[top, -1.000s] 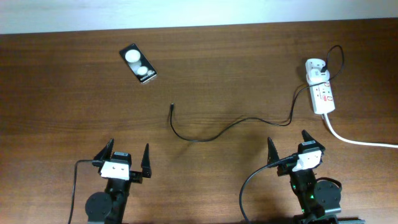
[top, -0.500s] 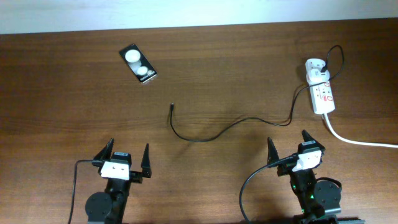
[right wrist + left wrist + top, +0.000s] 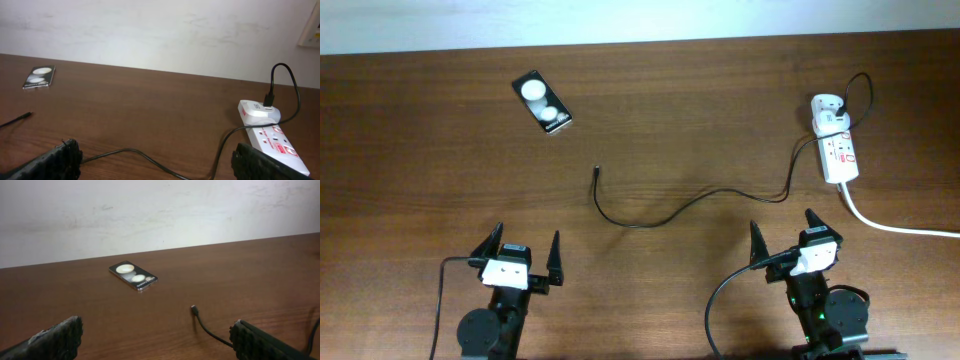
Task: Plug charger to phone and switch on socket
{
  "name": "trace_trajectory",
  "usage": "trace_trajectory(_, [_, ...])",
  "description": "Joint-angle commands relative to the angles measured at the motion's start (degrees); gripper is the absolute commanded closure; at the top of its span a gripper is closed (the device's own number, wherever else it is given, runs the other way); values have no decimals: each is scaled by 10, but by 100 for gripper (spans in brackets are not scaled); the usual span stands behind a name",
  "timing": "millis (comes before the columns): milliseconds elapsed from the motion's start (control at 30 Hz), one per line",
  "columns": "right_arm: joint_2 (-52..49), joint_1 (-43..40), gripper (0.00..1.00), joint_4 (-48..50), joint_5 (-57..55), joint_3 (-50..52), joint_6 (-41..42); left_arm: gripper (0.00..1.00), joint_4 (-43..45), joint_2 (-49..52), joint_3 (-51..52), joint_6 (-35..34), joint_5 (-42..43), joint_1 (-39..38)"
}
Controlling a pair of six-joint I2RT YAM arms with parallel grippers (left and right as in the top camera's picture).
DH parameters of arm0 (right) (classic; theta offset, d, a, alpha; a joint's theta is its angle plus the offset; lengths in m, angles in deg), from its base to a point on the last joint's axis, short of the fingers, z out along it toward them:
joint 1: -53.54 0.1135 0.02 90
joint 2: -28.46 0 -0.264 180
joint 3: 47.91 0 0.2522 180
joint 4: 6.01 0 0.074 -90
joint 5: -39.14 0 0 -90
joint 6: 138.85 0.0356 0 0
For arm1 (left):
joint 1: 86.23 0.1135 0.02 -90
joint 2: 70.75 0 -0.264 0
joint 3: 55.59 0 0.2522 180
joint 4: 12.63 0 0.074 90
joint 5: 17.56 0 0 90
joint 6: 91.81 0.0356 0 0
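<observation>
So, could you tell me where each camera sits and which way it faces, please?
Overhead: above the table, looking down on phone, charger and socket; left gripper and right gripper at the bottom edge.
Left wrist: low on its arm, facing the wall; phone and charger tip ahead, own fingers in the lower corners.
Right wrist: low too, facing the wall; socket at right, own fingers below.
Shared: both wrist views show the phone.

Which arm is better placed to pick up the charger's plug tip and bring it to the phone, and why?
Left. The plug tip and the phone both lie on the side of the left gripper, whose jaws stand open and empty. The right gripper sits nearer the socket.
</observation>
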Motion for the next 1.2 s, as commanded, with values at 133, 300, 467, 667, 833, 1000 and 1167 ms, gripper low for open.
trace_trajectory(133, [6,-2,1,-3,3,3,-3,1,-5,-3,2,10,-6,3])
trace_trajectory(300, [6,-2,1,-3,3,3,-3,1,-5,-3,2,10,-6,3])
trace_trajectory(467, [6,-2,1,-3,3,3,-3,1,-5,-3,2,10,-6,3])
trace_trajectory(667, [6,-2,1,-3,3,3,-3,1,-5,-3,2,10,-6,3])
trace_trajectory(833, [6,-2,1,-3,3,3,-3,1,14,-3,2,10,-23,3])
trace_trajectory(1000, [6,-2,1,-3,3,3,-3,1,-6,-3,2,10,-23,3])
trace_trajectory(1167, [6,-2,1,-3,3,3,-3,1,-7,-3,2,10,-28,3])
